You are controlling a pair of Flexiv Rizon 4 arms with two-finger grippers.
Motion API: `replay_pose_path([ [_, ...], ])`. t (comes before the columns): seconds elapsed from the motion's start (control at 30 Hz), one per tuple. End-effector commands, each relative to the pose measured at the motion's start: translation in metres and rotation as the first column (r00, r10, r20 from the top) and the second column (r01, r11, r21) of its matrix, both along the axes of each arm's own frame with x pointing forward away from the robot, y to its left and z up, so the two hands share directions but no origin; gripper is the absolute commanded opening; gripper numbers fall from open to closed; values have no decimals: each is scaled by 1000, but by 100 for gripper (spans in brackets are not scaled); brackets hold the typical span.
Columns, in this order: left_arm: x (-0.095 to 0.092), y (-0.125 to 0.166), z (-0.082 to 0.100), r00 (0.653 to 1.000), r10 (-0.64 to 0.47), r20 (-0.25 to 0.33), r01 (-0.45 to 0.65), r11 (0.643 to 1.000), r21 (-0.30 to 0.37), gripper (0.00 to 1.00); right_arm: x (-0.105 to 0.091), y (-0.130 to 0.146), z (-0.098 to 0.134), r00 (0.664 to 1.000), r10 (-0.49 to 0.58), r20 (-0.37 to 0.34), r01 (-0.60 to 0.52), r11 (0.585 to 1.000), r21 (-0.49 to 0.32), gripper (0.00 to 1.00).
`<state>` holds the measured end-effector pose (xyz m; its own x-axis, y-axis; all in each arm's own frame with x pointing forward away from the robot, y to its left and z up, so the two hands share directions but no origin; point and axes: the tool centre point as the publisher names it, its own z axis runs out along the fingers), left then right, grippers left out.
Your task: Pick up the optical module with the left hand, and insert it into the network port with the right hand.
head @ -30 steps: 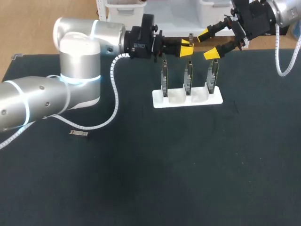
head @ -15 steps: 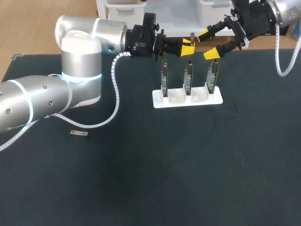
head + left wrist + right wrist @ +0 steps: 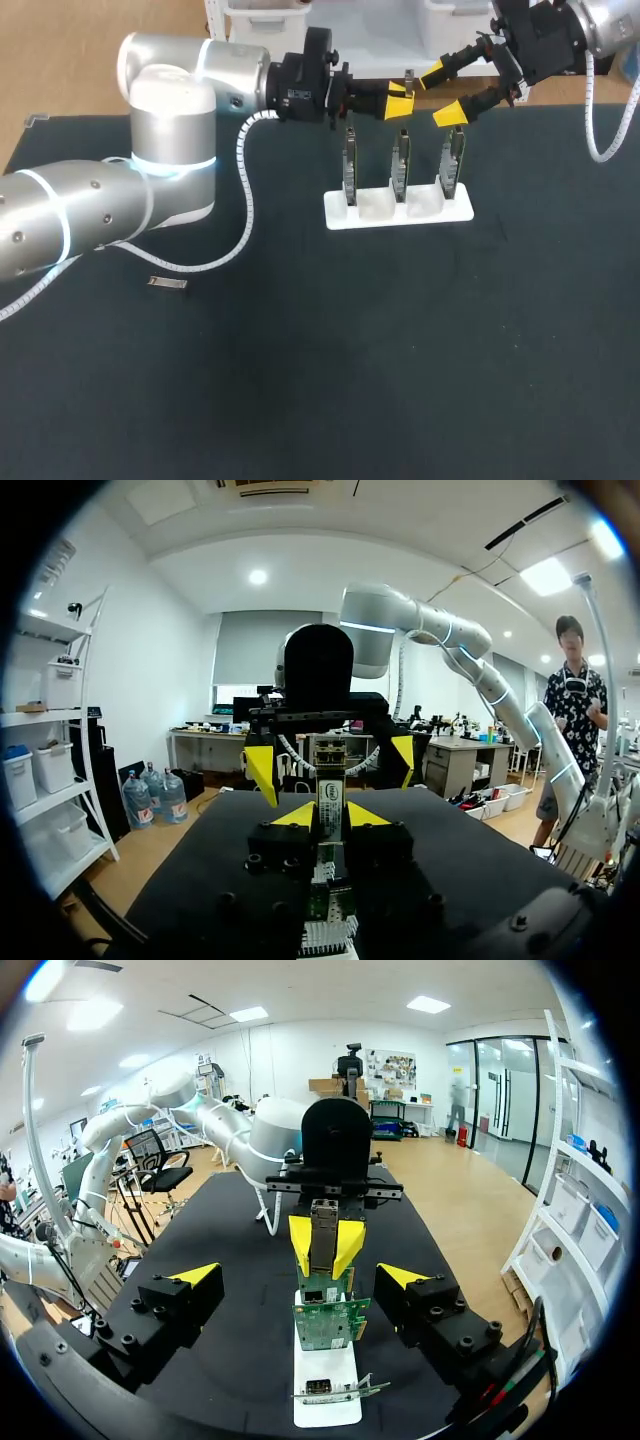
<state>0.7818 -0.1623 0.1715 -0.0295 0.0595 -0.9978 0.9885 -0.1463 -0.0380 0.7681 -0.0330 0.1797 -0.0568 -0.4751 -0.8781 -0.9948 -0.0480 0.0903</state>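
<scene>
My left gripper [image 3: 397, 103] hovers above the middle network card [image 3: 399, 165], shut on a slim metal optical module [image 3: 408, 78] that stands upright in its yellow tips. In the left wrist view the module [image 3: 329, 785] is pinched between my own fingers [image 3: 296, 815]. My right gripper [image 3: 443, 94] stands open just to the right of it, facing the left one. In the right wrist view my right gripper [image 3: 300, 1276] is spread wide, with the held module [image 3: 323, 1225] ahead, between its two tips. Below it the green network card [image 3: 330, 1322] shows its port.
Three network cards stand upright in a white holder [image 3: 400, 212] at the back middle of the dark table [image 3: 400, 380]. A second small module [image 3: 168, 284] lies flat on the table at the left, below my left arm.
The left gripper with the module has shifted slightly to the right, toward the open right gripper, then stayed still. The right arm has not moved.
</scene>
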Motion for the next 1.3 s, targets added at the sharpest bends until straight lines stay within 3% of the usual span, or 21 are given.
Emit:
replay_pose_path([
  [0.03,3,-1,0,1000,-6,-2,6,1000,3,0,0,0,2,1000,-26,7,26,1000,1,100],
  [0.37,3,-1,0,1000,-6,-2,6,1000,3,0,10,5,15,990,-117,75,118,993,-6,100],
  [0.7,3,-1,0,1000,-6,-2,6,1000,3,0,1,14,20,990,-111,83,112,994,-4,100],
  [1.3,3,-1,0,1000,-6,-2,6,1000,3,0,11,37,26,990,-95,103,96,995,-3,100],
])
